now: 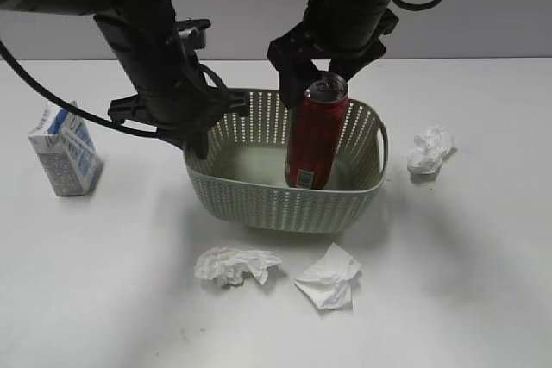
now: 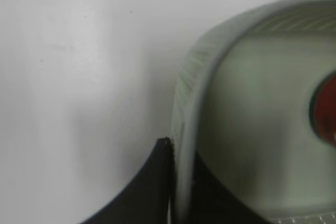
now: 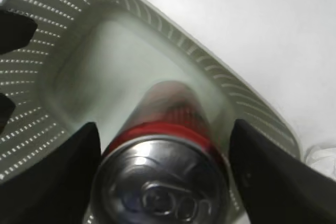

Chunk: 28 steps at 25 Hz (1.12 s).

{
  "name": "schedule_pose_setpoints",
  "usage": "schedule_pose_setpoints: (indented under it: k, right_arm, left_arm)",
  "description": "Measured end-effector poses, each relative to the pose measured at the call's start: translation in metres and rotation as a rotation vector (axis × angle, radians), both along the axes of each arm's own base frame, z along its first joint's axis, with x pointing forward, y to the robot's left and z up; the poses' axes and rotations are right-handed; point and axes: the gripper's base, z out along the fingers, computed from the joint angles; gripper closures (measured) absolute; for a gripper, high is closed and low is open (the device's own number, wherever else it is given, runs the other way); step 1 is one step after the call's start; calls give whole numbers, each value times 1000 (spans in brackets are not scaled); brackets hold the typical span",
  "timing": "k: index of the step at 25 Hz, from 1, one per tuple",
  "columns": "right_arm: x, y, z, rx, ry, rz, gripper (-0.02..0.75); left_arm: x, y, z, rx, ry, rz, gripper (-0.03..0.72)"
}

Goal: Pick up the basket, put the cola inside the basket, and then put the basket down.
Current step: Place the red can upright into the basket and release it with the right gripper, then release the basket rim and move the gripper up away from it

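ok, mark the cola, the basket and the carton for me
cola (image 1: 316, 135), exterior view, on the red side of the can.
basket (image 1: 276, 204), exterior view, on the front slotted wall.
carton (image 1: 67, 151), exterior view, on its blue-white front face.

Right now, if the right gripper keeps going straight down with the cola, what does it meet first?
Probably the basket floor: the right gripper holds the cola over or on it. Whether the can already touches is unclear.
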Motion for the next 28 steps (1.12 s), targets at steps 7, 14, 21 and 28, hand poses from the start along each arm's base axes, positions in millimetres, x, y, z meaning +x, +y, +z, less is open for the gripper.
schedule_pose_setpoints:
  k: [7, 14, 21, 28]
  right_arm:
    - [-2, -1, 9, 14, -20, 0, 66]
    - [-2, -27, 58, -33, -145, -29, 73]
    - [21, -117, 83, -57, -146, -255, 97]
    - [2, -191, 103, 11, -132, -441, 156]
  left_arm:
    - [-1, 2, -2, 21, 5, -11, 683]
    - [-1, 0, -2, -5, 13, 2, 683]
    - [0, 0, -1, -39, 31, 29, 683]
    - [12, 9, 0, -72, -27, 77, 683]
